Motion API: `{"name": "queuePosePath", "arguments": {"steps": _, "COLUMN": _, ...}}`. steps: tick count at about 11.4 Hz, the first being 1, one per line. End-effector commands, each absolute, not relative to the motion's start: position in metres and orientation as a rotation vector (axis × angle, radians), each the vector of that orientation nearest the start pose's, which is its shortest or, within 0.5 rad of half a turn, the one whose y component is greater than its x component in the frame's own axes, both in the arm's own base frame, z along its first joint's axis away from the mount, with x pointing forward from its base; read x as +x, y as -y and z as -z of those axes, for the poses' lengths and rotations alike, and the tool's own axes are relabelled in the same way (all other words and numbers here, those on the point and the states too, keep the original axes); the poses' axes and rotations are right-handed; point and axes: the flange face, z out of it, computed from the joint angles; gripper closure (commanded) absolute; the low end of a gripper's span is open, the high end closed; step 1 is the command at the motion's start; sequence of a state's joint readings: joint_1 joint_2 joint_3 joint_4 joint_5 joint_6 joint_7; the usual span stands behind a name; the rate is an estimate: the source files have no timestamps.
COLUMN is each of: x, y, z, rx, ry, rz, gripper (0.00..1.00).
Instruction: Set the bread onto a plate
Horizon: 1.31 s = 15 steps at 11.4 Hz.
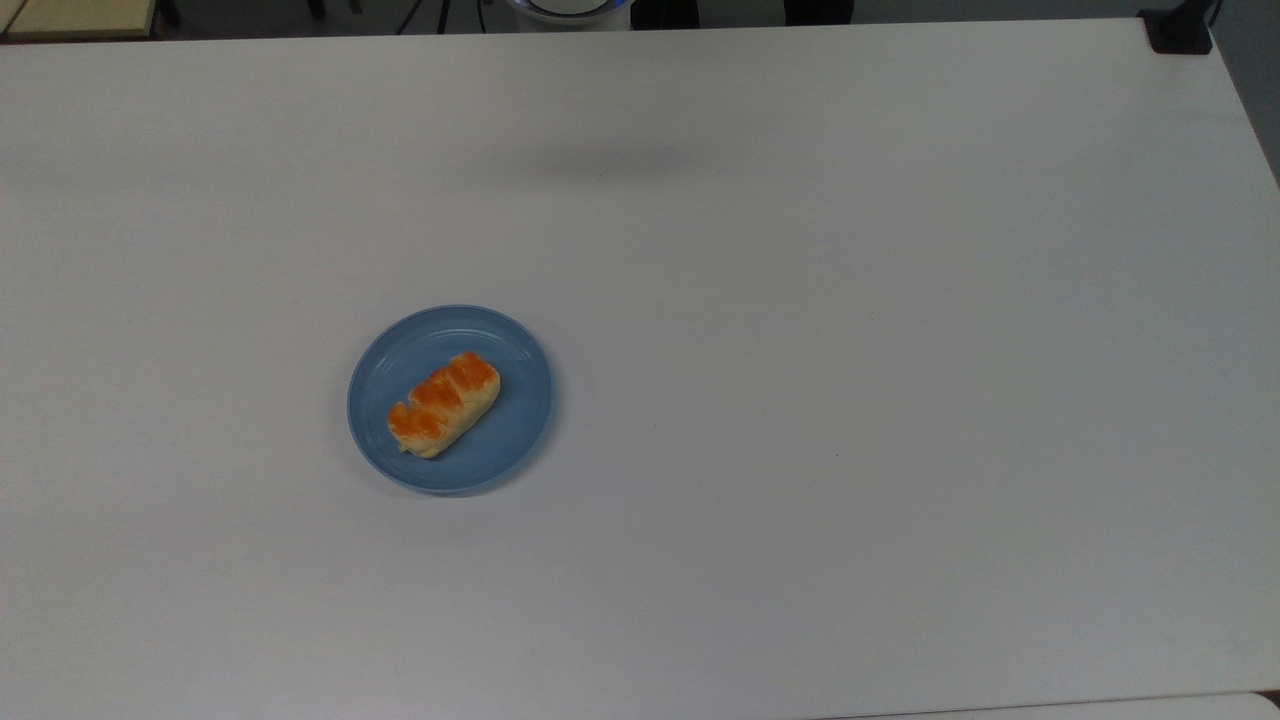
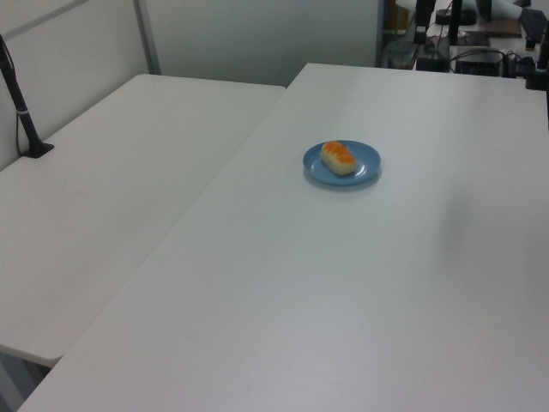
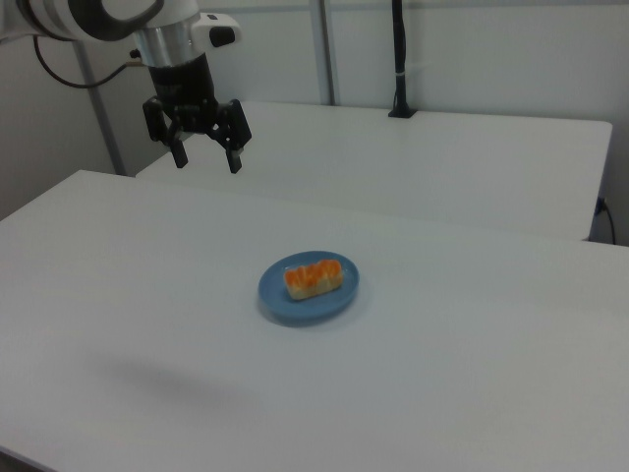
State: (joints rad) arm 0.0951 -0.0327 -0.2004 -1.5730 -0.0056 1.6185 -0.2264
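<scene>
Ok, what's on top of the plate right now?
The bread lies inside the rim of the plate, slanted across its middle in the top view. Nothing else is on it. The plate surface directly under the bread is covered.

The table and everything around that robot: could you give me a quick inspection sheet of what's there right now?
Surface: white table, bare apart from the plate; a second white table adjoins it.
Job's things: the bread lies on the blue plate, inside its rim, glazed side up.
Clutter: nothing seen on the work table.
Gripper: the gripper hangs in the air, up and to the right view's left of the plate, fingers spread, holding nothing.
Cables: a cable loops off the arm; more cables lie past the table's far end in the left view.
Surroundings: a black post stands on the second table; pale partition walls behind.
</scene>
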Motion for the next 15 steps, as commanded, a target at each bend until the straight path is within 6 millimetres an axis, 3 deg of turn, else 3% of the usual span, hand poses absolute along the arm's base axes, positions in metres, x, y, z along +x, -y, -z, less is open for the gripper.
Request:
{"name": "queuePosePath", "arguments": {"steps": 1, "x": 0.549, "y": 0.059, "z": -0.633, "rx": -3.130, "ry": 0.097, "rz": 0.213, "gripper": 0.00}}
{"name": "queuePosePath", "arguments": {"steps": 4, "x": 0.549, "y": 0.047, "z": -0.633, "rx": -3.127, "ry": 0.013, "rz": 0.203, "gripper": 0.00}}
{"name": "queuePosePath", "arguments": {"steps": 8, "x": 0.546, "y": 0.053, "z": -0.631, "rx": -3.136, "ry": 0.122, "rz": 0.181, "gripper": 0.00}}
{"name": "queuePosePath", "arguments": {"steps": 15, "x": 0.544, "y": 0.061, "z": -0.630, "rx": -3.129, "ry": 0.083, "rz": 0.144, "gripper": 0.00}}
